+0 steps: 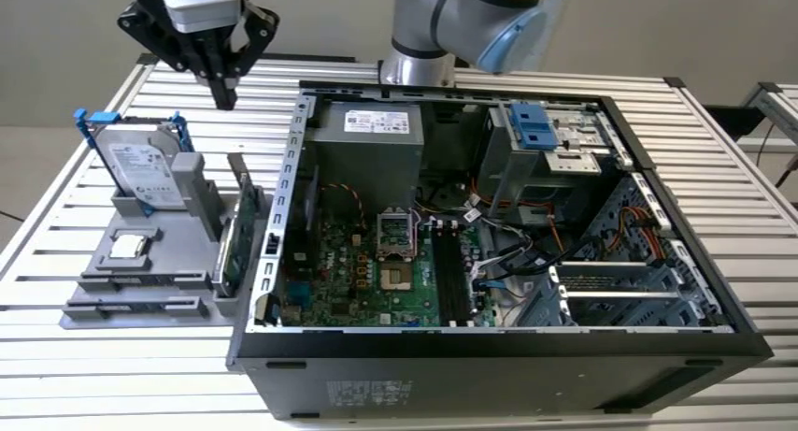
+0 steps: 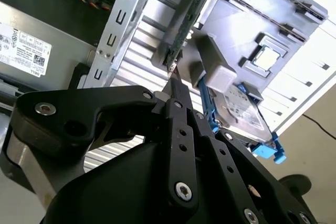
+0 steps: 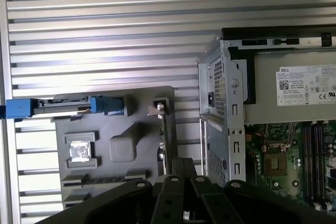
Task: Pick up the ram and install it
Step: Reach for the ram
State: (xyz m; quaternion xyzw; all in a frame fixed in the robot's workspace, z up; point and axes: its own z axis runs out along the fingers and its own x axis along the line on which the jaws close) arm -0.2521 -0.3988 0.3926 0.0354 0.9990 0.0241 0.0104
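Centre of the second wrist view: the gripper (image 2: 175,80) hangs empty, fingers pressed together. Just beyond its tip, upper centre, an expansion card stands on edge in the grey holder (image 2: 247,35). This looks like the approach step; a grasp calls for fingers spread astride the ram's thin edge.

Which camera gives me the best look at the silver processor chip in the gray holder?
The first wrist view: it looks straight down on the processor chip, whole and unobstructed. The second wrist view shows it tilted; the exterior view shows it obliquely.
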